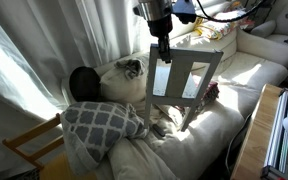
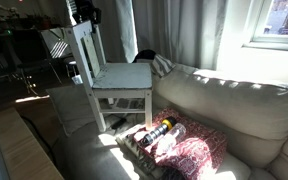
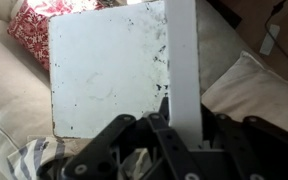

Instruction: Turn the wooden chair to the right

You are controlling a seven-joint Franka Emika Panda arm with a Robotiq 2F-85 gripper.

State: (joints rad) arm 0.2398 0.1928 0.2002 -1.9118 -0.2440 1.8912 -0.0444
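The wooden chair is small and pale grey-white. It stands on a cream sofa and shows in both exterior views, with its flat seat level. In the wrist view I look down on the speckled seat and the top rail of the back. My gripper is at the top of the chair back, also in an exterior view. In the wrist view the gripper has its fingers closed on either side of the top rail.
A yellow-tan chair frame stands beside the sofa. A grey lattice-pattern pillow and a black round cushion lie near the chair. A red patterned cushion and a bottle lie in front. A wooden table edge runs alongside.
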